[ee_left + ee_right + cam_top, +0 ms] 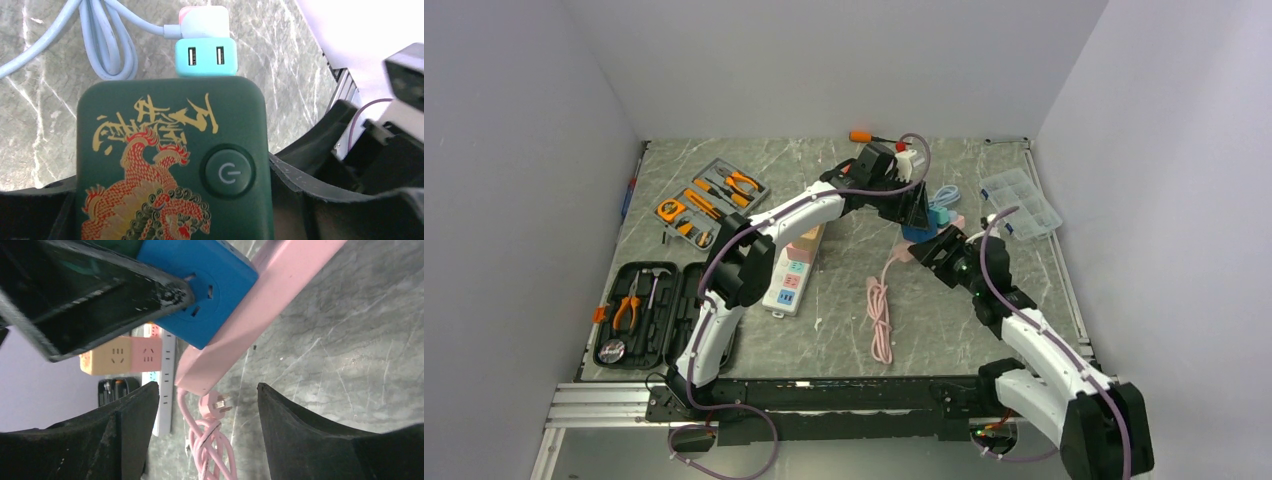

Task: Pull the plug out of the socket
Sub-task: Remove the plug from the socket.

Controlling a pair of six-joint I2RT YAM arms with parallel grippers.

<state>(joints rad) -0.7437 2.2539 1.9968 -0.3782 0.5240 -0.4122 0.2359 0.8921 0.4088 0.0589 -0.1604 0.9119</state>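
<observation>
A cube plug, blue-sided [200, 285] with a dark green dragon-printed top and a power button [170, 150], sits plugged into the pink power strip [260, 315] at the table's centre back [919, 232]. My left gripper [170, 215] is shut on the cube's sides from above [921, 212]; one black finger [100, 295] presses on the blue side. My right gripper [207, 430] is open and empty just in front of the strip's near end [931, 252]. The strip's pink cord and loose pink plug [217, 402] lie between its fingers, lower down.
A teal USB adaptor [206, 57] with a white plug and a light blue cable [107, 50] lies beyond the cube. A white power strip with coloured adaptors [789, 275], two tool cases [639, 310], a clear parts box [1021, 203] and an orange screwdriver [861, 136] lie around.
</observation>
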